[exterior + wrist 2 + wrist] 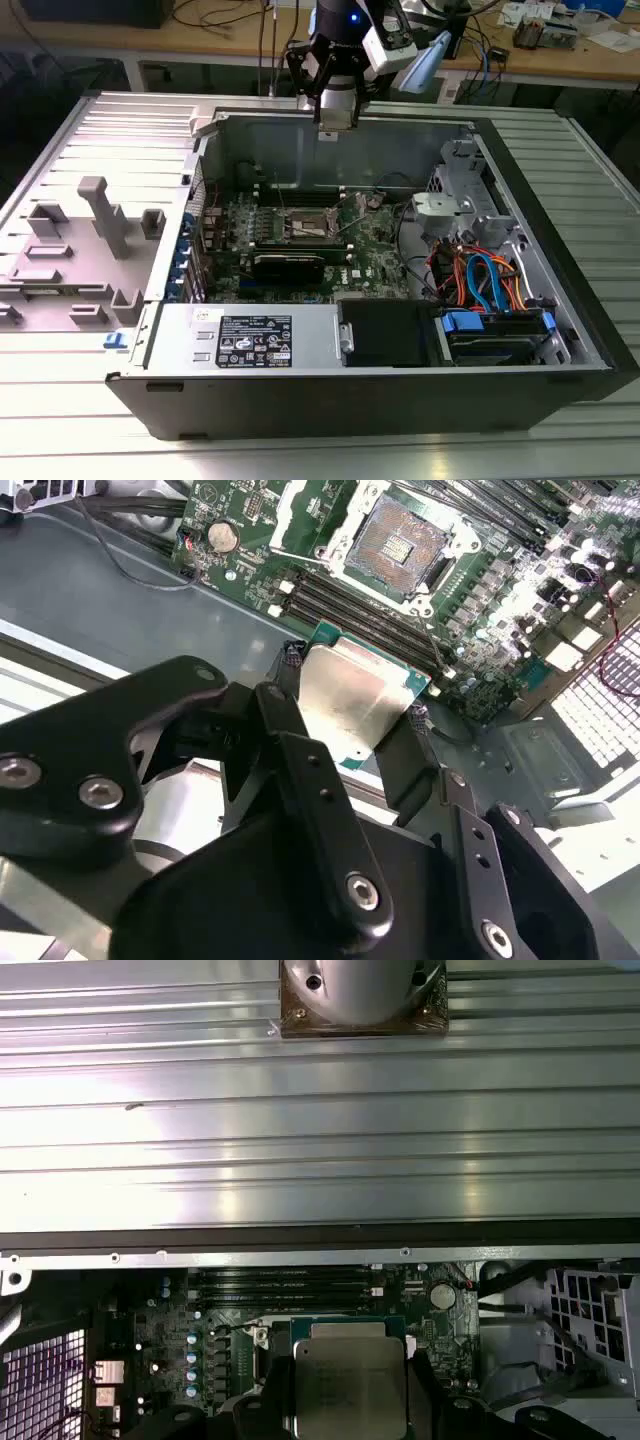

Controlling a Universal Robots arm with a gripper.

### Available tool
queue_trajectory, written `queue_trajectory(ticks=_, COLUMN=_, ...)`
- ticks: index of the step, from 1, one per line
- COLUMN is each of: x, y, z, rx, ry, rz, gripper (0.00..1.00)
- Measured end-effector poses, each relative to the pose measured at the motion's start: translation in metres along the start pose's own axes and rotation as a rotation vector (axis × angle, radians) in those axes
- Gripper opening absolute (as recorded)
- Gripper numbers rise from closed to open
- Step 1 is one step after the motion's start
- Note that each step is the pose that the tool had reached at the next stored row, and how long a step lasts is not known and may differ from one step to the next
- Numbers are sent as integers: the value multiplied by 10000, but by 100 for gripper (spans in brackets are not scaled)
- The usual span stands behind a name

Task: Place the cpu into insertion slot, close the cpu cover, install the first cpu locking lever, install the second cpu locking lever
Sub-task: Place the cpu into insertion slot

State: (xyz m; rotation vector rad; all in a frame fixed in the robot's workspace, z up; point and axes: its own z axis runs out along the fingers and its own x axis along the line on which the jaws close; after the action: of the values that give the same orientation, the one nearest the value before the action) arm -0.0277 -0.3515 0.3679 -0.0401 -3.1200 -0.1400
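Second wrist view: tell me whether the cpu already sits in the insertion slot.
No, the cpu is held in the gripper, apart from the insertion slot, whose dark centre lies bare.

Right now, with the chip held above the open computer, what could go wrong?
The gripper holds the chip only by two edges, so it might slip and fall onto the green board. The socket lies open with bare contacts; a tilted or off-centre landing could bend them.
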Motion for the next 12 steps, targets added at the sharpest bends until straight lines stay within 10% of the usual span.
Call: queue_trajectory(ticks=12, x=-1, y=-34, z=-2, rx=0, ry=0, rz=0, gripper=55)
